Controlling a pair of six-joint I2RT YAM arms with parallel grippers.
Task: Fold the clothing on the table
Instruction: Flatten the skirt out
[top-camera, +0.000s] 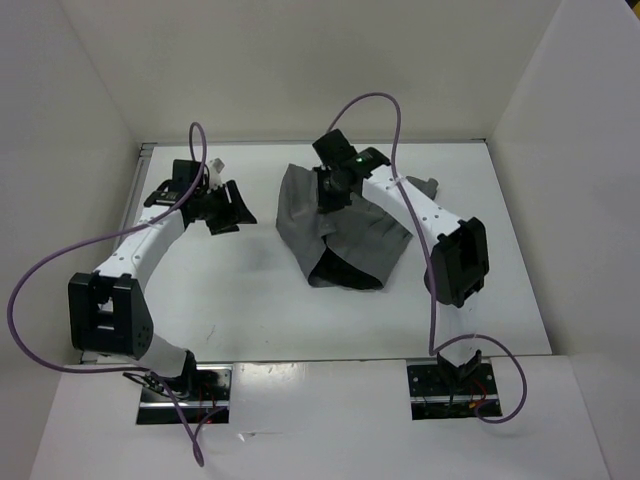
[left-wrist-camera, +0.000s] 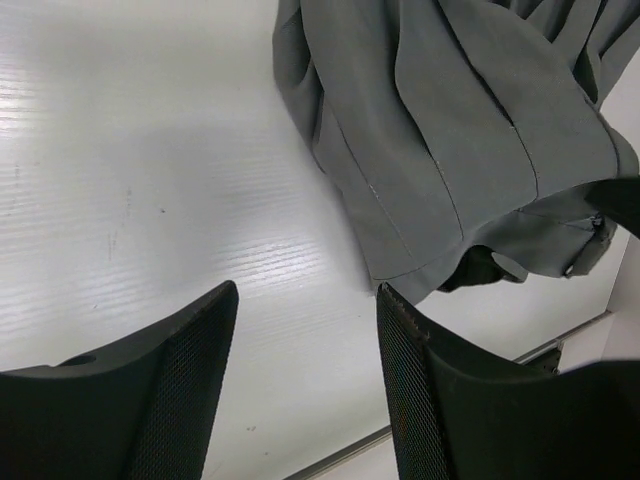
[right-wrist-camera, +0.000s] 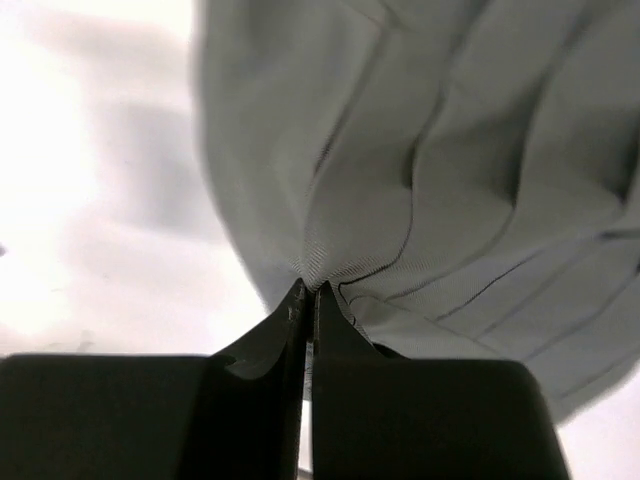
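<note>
One grey piece of clothing (top-camera: 350, 235) lies crumpled on the white table (top-camera: 250, 300), and everything else is placed from it. Two arms reach toward it. The left gripper (top-camera: 224, 206) sits just left of the clothing and apart from it. The right gripper (top-camera: 335, 192) is raised well above the table, holding up the clothing's far part. Only the top view gives this whole layout. It also shows two purple cables (top-camera: 372, 96), one looping over each arm, and one green light (top-camera: 358, 159) on the wrist above the clothing. Three white walls (top-camera: 70, 100) stand left of, behind and right of the clothing, and a dark opening shows at its near edge. Only the left wrist view shows that the left gripper's two black fingers stand wide apart with nothing but bare table between them. In that view the clothing's pleated edge lies just beyond their tips, with stitched seams and a dark gap under the hem. Only the right wrist view shows the right gripper's two fingers pressed together, clamped on a fold of the clothing at their tips. Creases fan out across the fabric from that pinch. In the top view the wrist covers that spot, so the grip cannot be read there.
</note>
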